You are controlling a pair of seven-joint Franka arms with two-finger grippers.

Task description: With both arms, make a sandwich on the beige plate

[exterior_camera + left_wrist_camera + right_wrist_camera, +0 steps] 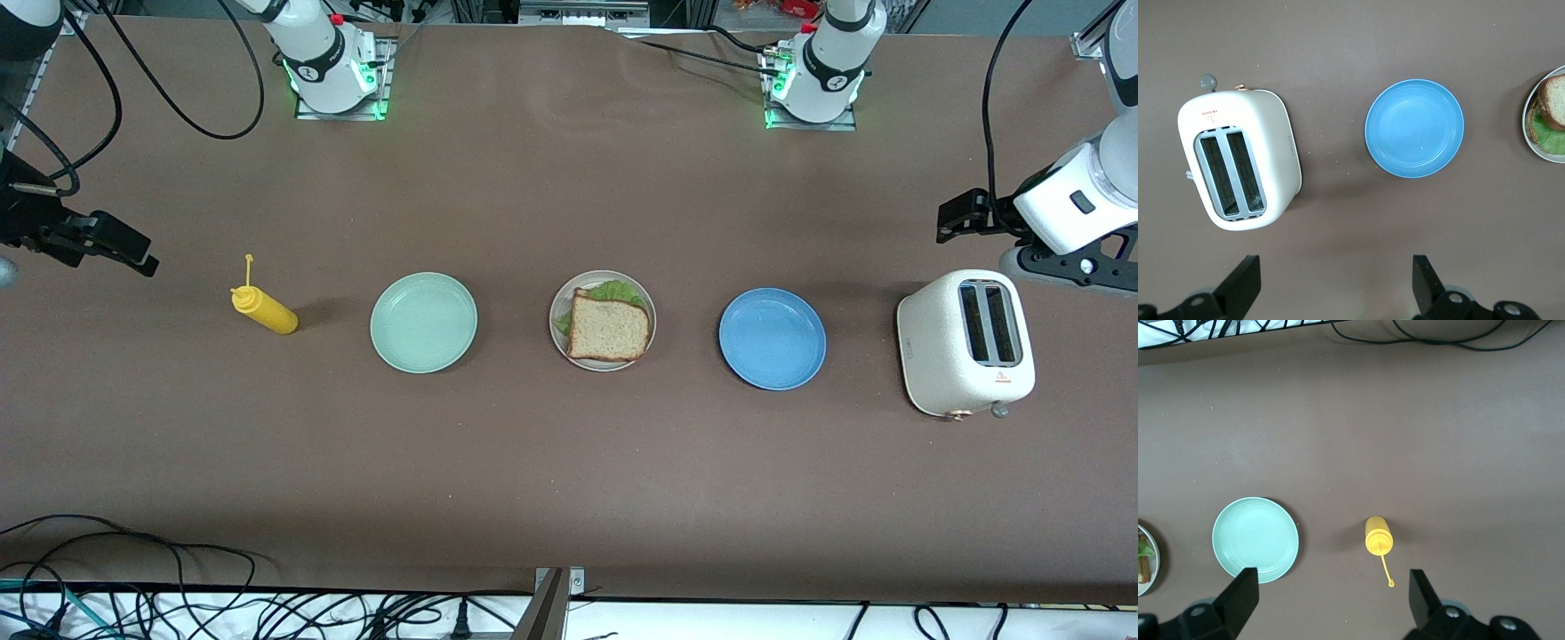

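Both end effectors, left [1331, 287] and right [1328, 600], released, sandwich [608, 326] on beige plate [559, 339]

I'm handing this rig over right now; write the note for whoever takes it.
Left gripper: open, holding nothing, up beside the white toaster.
Right gripper: open, holding nothing, up near the yellow mustard bottle.
Sandwich: toast on top with lettuce under it, on the beige plate, between the mint green plate and blue plate, both bare.
Done: sandwich looks assembled.
Left: nothing obvious; bottom slice is hardly visible.
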